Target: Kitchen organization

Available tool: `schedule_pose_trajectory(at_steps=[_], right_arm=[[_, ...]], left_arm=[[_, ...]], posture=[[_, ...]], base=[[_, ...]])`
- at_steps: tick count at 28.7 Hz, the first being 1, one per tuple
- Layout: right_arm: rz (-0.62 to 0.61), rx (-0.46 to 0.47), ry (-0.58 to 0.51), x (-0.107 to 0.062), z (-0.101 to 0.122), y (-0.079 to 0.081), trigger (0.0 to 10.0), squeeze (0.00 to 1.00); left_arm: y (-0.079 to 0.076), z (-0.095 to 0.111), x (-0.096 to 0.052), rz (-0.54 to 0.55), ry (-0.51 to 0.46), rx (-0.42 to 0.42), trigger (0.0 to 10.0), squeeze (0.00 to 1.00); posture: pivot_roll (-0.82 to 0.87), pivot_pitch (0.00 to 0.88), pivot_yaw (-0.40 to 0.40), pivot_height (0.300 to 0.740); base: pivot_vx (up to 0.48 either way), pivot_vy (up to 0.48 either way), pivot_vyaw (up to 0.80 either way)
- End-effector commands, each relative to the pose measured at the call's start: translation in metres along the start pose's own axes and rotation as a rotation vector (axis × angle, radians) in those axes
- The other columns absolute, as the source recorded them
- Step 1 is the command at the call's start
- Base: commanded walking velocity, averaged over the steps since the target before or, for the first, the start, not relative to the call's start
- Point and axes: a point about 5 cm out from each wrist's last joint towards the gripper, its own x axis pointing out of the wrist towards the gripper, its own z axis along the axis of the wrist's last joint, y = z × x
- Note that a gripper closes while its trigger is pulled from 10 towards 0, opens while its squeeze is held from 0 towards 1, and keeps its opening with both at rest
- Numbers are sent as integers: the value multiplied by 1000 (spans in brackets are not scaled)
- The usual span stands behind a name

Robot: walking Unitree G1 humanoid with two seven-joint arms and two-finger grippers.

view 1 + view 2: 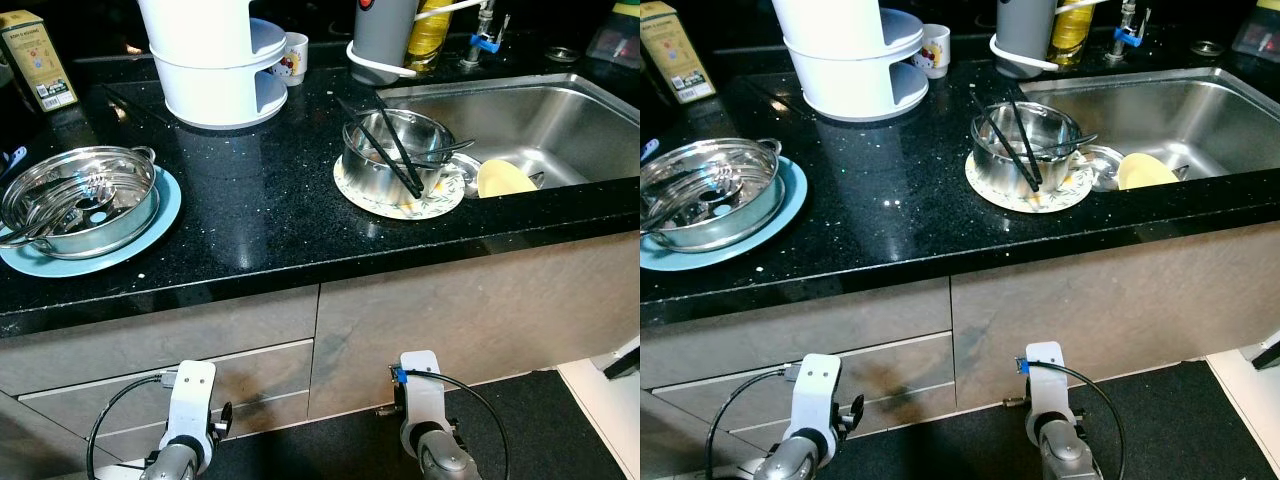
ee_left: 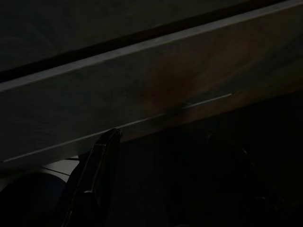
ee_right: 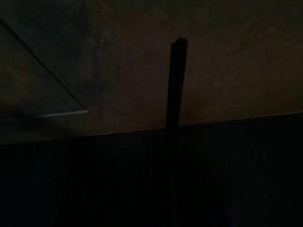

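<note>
Two steel pots on black counter, open one on blue plate at left, one with black utensils on patterned plate at centre beside steel sink, both grippers low by cabinet fronts, finger state unclear.

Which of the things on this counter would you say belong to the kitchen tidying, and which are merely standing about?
Likely part of the job:
steel pot on the blue plate
steel bowl holding black utensils, on a patterned plate
yellow dish in the sink

Probably just standing about:
white steamer
mug
oil bottle
yellow box

Glossy speckled black countertop
</note>
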Motion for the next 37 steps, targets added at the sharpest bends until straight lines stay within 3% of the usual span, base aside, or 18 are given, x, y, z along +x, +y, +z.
schedule_pose_trajectory(at_steps=[1,5,9,13,15,19,22,31,37], right_arm=[[-1,-9,14,0,-3,1,10000,0],[-23,54,22,-1,-4,-4,10000,0],[1,7,26,2,-3,0,10000,0],[-16,65,19,3,0,-5,10000,0],[-1,24,23,2,-2,-3,10000,0],[-13,67,17,3,0,-6,10000,0],[3,42,18,2,-1,-3,10000,0],[34,166,-6,2,3,-4,10000,0],[45,128,8,3,1,-2,10000,0]], left_arm=[[-5,-9,-1,-22,41,9,10000,0],[-8,-8,1,-29,36,5,10000,0],[-5,-4,2,-1,18,-11,10000,0],[-6,-3,2,4,19,-3,10000,0],[-6,-4,2,8,19,-8,10000,0],[-6,-4,2,6,23,-14,10000,0],[-7,-3,2,1,22,-3,10000,0],[-1,-5,-1,26,26,3,10000,0],[-5,1,-1,21,-14,-35,10000,0]], posture=[[-116,230,28,740],[-94,218,23,740],[-77,221,12,740],[-78,226,7,740],[-83,227,7,740],[-84,235,4,740],[-80,237,5,740],[-86,241,-8,740],[-85,235,-12,740]], base=[[0,0,0],[0,0,0],[0,0,0],[0,0,0],[0,0,0],[0,0,0],[0,0,0],[0,0,0],[0,0,0]])
